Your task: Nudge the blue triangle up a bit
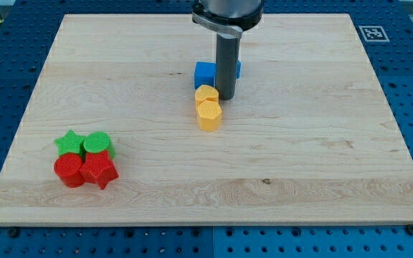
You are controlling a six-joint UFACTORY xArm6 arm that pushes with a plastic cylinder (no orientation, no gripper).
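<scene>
My tip [226, 97] rests on the wooden board [321, 143], just right of the upper yellow block [206, 94]. A blue block [204, 74] sits just left of the rod, above the yellow blocks; its shape looks like a cube. A sliver of another blue piece [238, 69] shows at the rod's right edge. The rod hides most of it, so I cannot tell its shape. My tip is just below these blue pieces.
A second yellow block [209, 115] touches the first from below. At the lower left a green star [68, 142], a green cylinder [97, 143], a red cylinder [69, 172] and a red star [99, 170] are packed together.
</scene>
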